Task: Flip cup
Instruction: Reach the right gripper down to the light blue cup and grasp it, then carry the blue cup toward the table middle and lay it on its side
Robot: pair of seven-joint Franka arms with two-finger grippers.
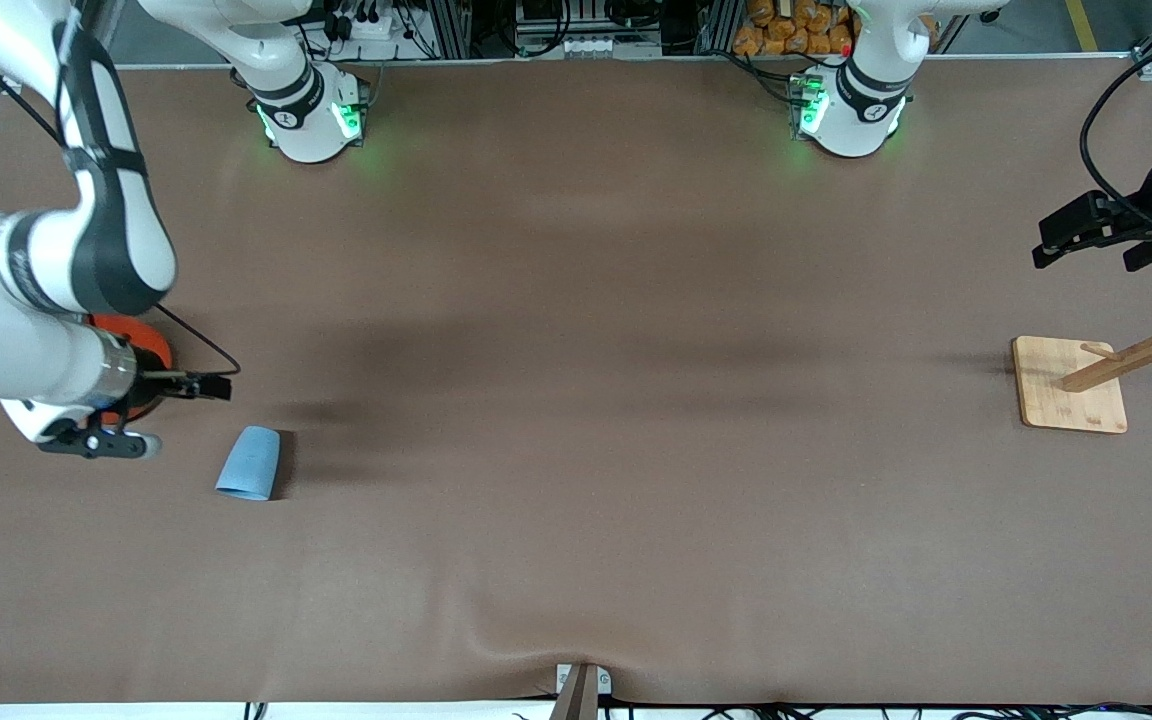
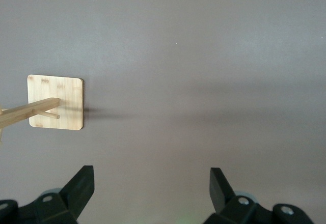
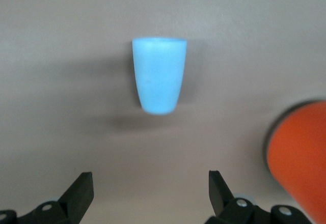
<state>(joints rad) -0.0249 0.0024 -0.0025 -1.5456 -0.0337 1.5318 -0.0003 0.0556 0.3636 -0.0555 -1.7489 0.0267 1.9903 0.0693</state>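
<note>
The small light-blue cup (image 1: 249, 463) lies on its side on the brown table near the right arm's end, its wide end toward the front camera. In the right wrist view the cup (image 3: 159, 76) lies ahead of the fingertips, apart from them. My right gripper (image 1: 208, 386) is open and empty, over the table between the cup and the orange can; it also shows in the right wrist view (image 3: 151, 179). My left gripper (image 1: 1056, 240) is open and empty, waiting up over the left arm's end of the table; in the left wrist view (image 2: 152, 175) nothing lies between its fingers.
A large orange can (image 1: 141, 345) stands beside the cup, partly hidden under the right arm; it shows in the right wrist view (image 3: 300, 158). A wooden peg rack on a square base (image 1: 1071, 385) stands near the left arm's end, also in the left wrist view (image 2: 56, 103).
</note>
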